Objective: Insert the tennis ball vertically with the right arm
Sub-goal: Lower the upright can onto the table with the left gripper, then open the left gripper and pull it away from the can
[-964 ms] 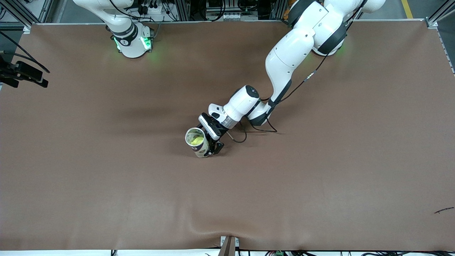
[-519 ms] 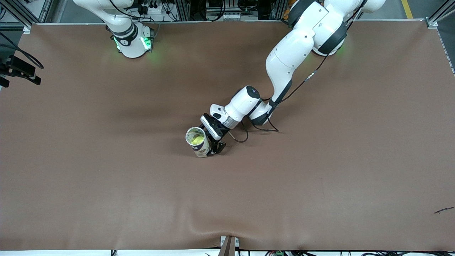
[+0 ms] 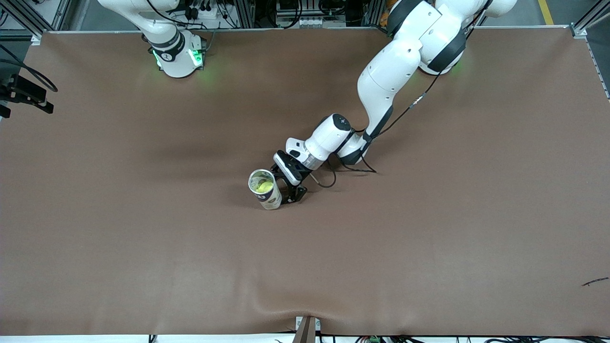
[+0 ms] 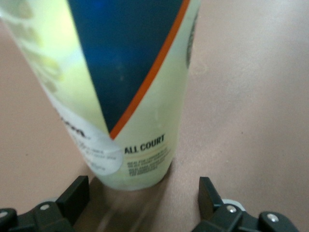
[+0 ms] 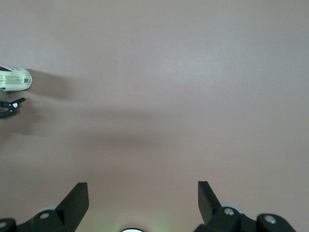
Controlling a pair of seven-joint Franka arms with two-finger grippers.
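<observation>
A tennis ball can with a blue, orange and pale yellow label stands upright in the middle of the table. A yellow tennis ball lies inside its open top. My left gripper is low at the table beside the can, open, with its fingers clear of the can. In the left wrist view the can stands just ahead of the open left gripper. My right gripper is open and empty, high over bare table, far from the can.
The brown table cover is bare around the can. The right arm's base stands at the table edge farthest from the front camera. A black part with cables hangs at the right arm's end of the table.
My left gripper has drawn back a little from the can, which stays upright. The black part at the right arm's end has shifted outward.
</observation>
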